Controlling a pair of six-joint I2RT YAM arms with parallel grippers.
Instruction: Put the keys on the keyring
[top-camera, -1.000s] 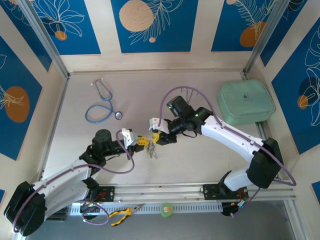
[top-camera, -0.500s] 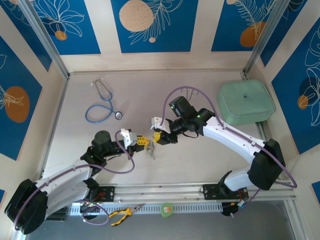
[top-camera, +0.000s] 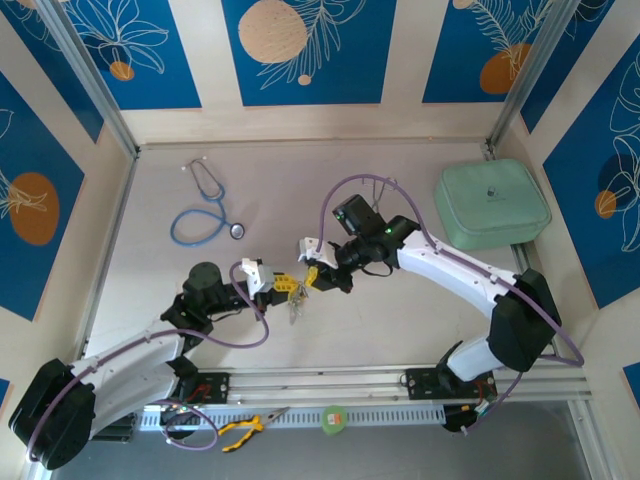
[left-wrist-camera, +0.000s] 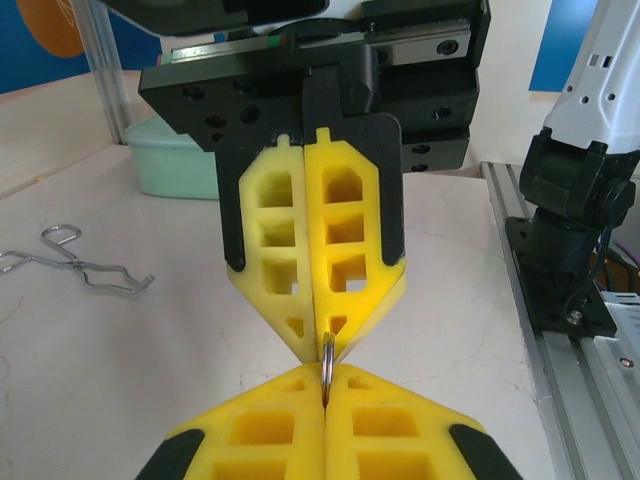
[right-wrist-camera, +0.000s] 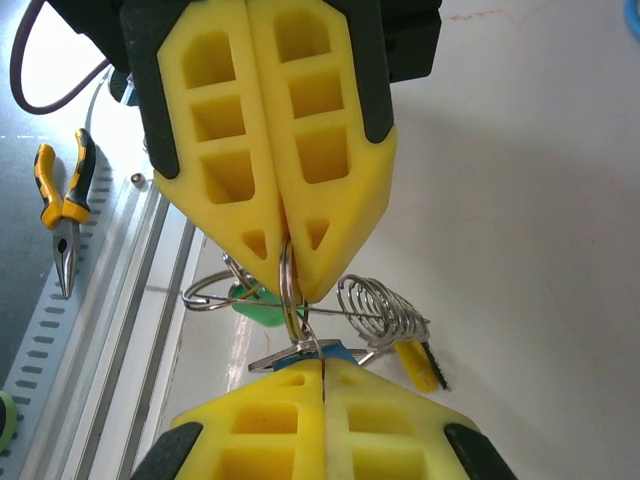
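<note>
Meeting tip to tip just on the six o'clock side of the pale desk's (top-camera: 400, 325) centre, the left hand (top-camera: 288, 286) and the right hand (top-camera: 310, 276) are both closed on one thing. It is the silvery wire keyring (top-camera: 296, 300), which hangs between them above the desk.

In the left wrist view, the left hand (left-wrist-camera: 325, 400) rises from six o'clock and the right hand (left-wrist-camera: 320, 330) comes down from twelve. The thin edge of the keyring (left-wrist-camera: 326, 365) is pinched in both pairs of yellow honeycomb fingers.

In the right wrist view, the right hand (right-wrist-camera: 322, 395) sits at six o'clock and the left hand (right-wrist-camera: 290, 255) at twelve, each clamped on the keyring (right-wrist-camera: 288, 290). A silver oval loop (right-wrist-camera: 212, 297) and a green tab (right-wrist-camera: 262, 306) lie toward nine o'clock of the ring. A coiled silver spring (right-wrist-camera: 375, 305) and a small yellow tag (right-wrist-camera: 415, 362) lie toward four o'clock.

The silver key with the blue plastic head (right-wrist-camera: 328, 352) lies right at the right hand's fingertips, touching the ring. Whether the fingers also pinch it cannot be told.

From the meeting hands, a blue-tubed stethoscope (top-camera: 205, 210) lies on the desk at ten o'clock. A mint-green rounded case (top-camera: 492, 203) sits at two o'clock. Thin metal forceps (left-wrist-camera: 70, 262) lie flat on the desk, at nine o'clock in the left wrist view. Yellow-and-black pliers (top-camera: 245, 430) rest on the rail at the near edge.
</note>
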